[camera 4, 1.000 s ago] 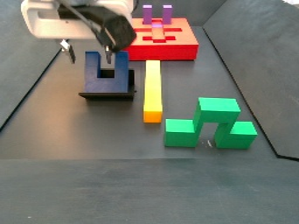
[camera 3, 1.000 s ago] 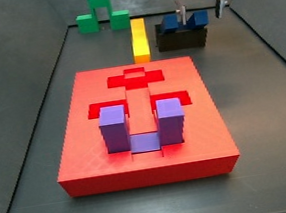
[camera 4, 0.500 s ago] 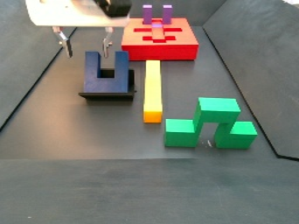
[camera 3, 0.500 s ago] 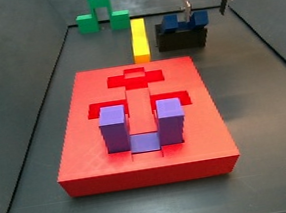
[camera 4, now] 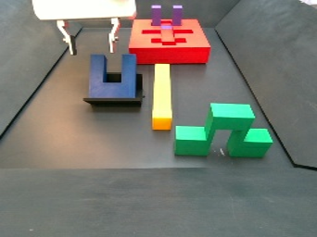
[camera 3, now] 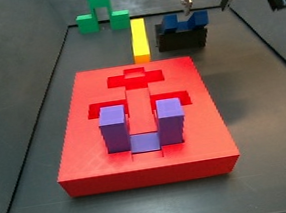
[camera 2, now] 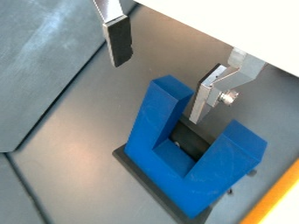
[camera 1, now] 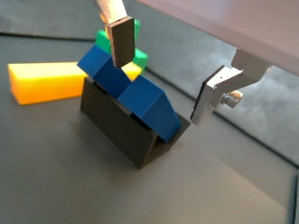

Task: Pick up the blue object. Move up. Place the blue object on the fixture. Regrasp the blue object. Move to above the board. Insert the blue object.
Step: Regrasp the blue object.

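Wrist views: the gripper [camera 1: 173, 66] hangs empty over the dark blue U-shaped block [camera 1: 131, 89], silver fingers [camera 1: 117, 39] spread wide with nothing between them. The block is parked on the small black boxy fixture [camera 1: 117, 131], leaning against its raised edge by the look of it. A yellow bar [camera 1: 47, 80] and a bit of green block [camera 1: 138, 59] sit behind. In a wrist view the gripper [camera 2: 163, 66] has one finger [camera 2: 211, 92] hanging right over the notch between the two prongs of the blue block [camera 2: 187, 153], and the other finger well off to the side, clear of it. So the block sits below the fingers and offset toward that one finger, not centred in the gap.

Side views: the gripper [camera 3: 204, 0] is up above the blue block [camera 3: 185, 21] on the fixture [camera 3: 184, 40], apart from it. The big flat red square board [camera 3: 142, 129] sits nearer the camera, a paler purple U-shaped block [camera 3: 138, 124] already in one recess. In a side view the gripper [camera 4: 89, 39] is above and just behind the blue block [camera 4: 111, 74], whose prongs point toward the red board [camera 4: 168, 46], on the fixture [camera 4: 111, 97], with the dark bench [camera 4: 74, 185] around it.

My guess: placing is done, regrasp is next, and it'll need the fingers to shift over before coming down.
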Controlling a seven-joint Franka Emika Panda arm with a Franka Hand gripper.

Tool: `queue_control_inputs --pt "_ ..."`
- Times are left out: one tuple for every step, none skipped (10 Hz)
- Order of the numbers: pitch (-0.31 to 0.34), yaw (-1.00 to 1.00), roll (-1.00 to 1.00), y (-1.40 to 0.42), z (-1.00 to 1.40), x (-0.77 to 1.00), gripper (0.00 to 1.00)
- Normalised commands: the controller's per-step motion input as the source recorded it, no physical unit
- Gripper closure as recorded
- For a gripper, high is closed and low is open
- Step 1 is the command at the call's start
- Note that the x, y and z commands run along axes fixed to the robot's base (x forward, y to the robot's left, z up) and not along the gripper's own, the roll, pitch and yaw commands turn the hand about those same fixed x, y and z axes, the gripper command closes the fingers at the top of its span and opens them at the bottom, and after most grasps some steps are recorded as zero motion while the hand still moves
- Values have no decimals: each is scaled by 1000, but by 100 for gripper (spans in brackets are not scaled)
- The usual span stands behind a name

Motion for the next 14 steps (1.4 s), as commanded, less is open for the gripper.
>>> queue_control_inputs --pt "383 0 874 -91 -169 540 0" --pt "331 0 917 -91 -86 506 0" --pt "334 0 951 -63 -97 414 0" --pt "326 0 900 -63 -94 420 0" --pt "320 0 823 -97 -46 529 0" --pt "249 0 554 -226 -77 486 0" --pt "63 -6 171 -246 -66 191 0" --pt "-9 -34 0 -129 -137 171 0" --pt "-120 -91 49 0 -177 271 0" --pt "-240 -66 57 63 -43 291 0" --pt "-409 -69 157 137 0 111 0" --pt "-614 -106 283 60 54 0 0" --pt "-617 -57 497 0 60 -37 0" --pt "-280 0 437 0 0 -157 0"
